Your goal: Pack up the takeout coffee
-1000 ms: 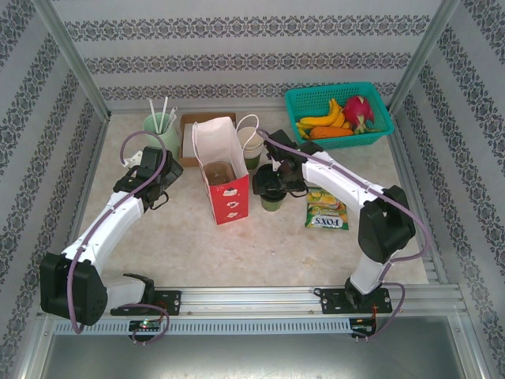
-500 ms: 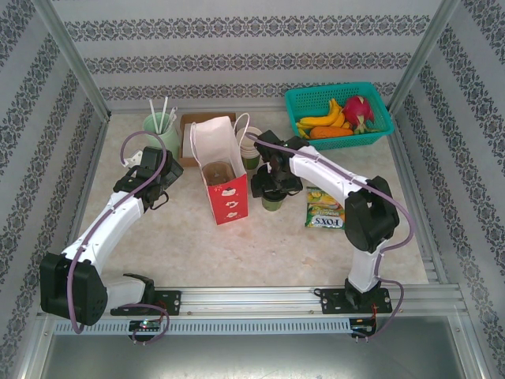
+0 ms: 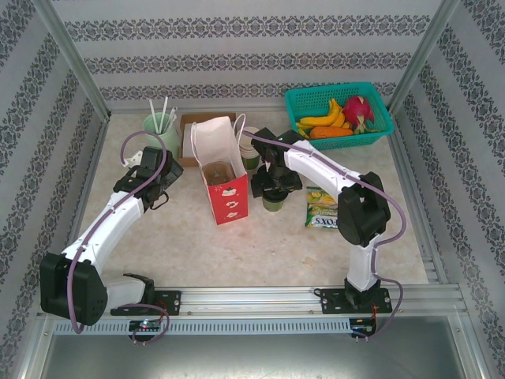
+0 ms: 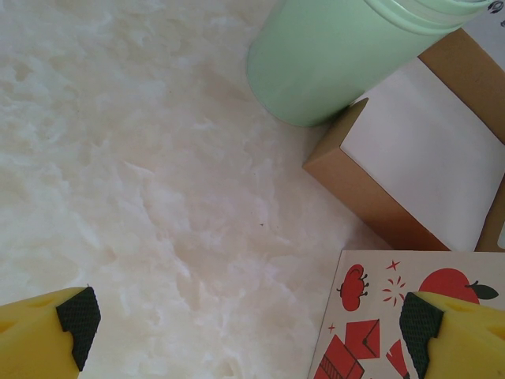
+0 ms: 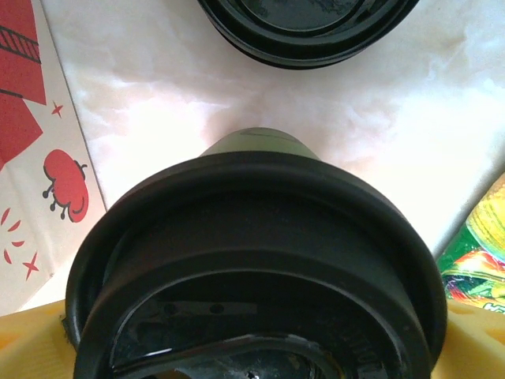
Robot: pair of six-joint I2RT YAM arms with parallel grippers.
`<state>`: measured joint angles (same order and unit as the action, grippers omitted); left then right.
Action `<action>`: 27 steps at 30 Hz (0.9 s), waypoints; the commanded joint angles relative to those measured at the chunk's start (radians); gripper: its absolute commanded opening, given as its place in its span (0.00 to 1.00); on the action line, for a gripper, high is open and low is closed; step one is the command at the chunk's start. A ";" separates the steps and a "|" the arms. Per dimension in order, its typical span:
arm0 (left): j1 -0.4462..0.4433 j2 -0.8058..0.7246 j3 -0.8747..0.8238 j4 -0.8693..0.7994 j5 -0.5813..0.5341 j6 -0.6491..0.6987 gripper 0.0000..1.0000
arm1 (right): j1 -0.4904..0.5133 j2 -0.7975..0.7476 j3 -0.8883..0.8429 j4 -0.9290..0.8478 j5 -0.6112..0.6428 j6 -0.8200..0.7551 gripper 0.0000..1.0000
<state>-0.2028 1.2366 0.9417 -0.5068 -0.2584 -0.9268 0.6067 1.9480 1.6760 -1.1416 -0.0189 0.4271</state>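
1. Straddling the takeout coffee, the right hand had its fingers spread either side of the black lid (contact unclear), apparently lined up for a sideways grip.
2. It stood upright on the desk, just beside the open paper bag.
3. The left hand hung spread over bare desk, out of the way.

The left fingers are yellow, tipped with black. Ahead of them the surface is cream with white marbling, and the holder is pale mint green. Between the yellow right fingers the takeout coffee shows dark green under a glossy black lid. Left of them, the bag is white with red drawings.
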 commanded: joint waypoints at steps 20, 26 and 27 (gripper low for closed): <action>0.104 0.043 0.144 0.172 0.256 0.249 0.99 | -0.039 -0.189 -0.125 -0.028 0.035 -0.014 0.68; 0.118 0.177 0.392 0.108 0.377 0.520 0.99 | -0.057 -0.319 -0.215 -0.022 0.080 0.007 0.66; 0.117 0.199 0.424 0.102 0.383 0.560 1.00 | -0.061 -0.338 -0.228 -0.021 0.082 0.007 0.64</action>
<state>-0.0914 1.3998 1.2873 -0.4099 0.0494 -0.5522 0.5579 1.6604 1.4799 -1.1591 0.0223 0.4164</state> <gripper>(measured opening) 0.994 0.834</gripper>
